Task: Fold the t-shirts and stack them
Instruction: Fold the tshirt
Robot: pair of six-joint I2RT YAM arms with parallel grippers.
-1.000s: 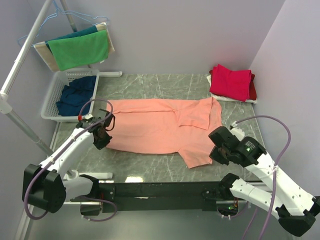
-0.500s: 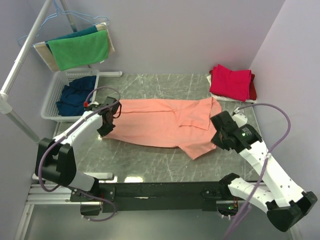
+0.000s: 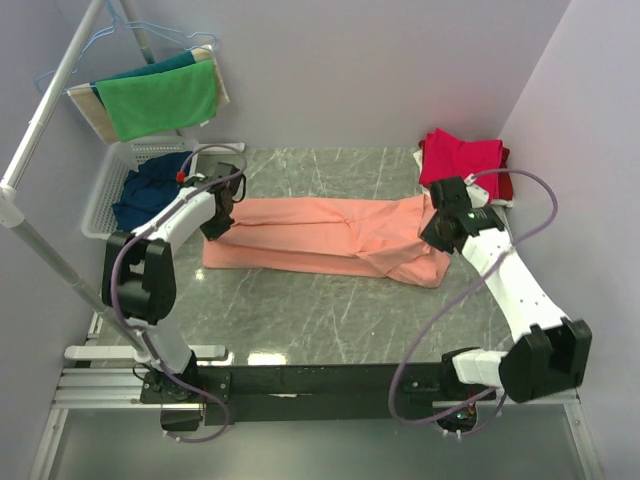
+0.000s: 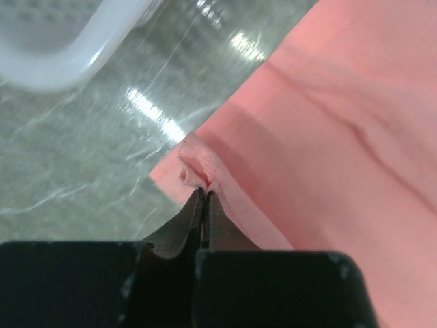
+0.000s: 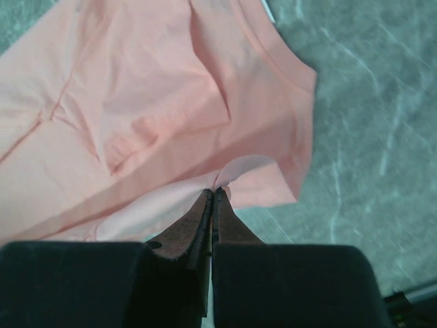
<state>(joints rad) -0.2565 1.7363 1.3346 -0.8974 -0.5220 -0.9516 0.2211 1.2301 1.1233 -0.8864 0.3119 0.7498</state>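
Salmon-orange t-shirt: soft matte cotton, lying across the middle of the worktop as a long narrow band doubled lengthwise, with shallow creases and a stitched hem.
Worktop: grey-green, marble-veined and glossy, with bright glints of light.
Left claw: dark tapered fingers pressed together on a small puckered corner of the salmon-orange t-shirt at its left end, near the basket.
Right claw: closed on a pinch of the same shirt's edge at its right end; beside it a rounded flap of cloth lies over bare worktop.
Crimson-pink t-shirt: folded into a neat rectangle at the far right corner, on top of a pile.
Red t-shirt: a darker sliver showing under the crimson-pink one along its right side.
Dark navy t-shirt: a crumpled heap inside the basket.
Basket: white plastic lattice, rectangular with a rounded rim, at the far left.
Green cloth: bright and flat, draped over a blue wire hanger, with a teal cloth and a beige cloth layered behind it.
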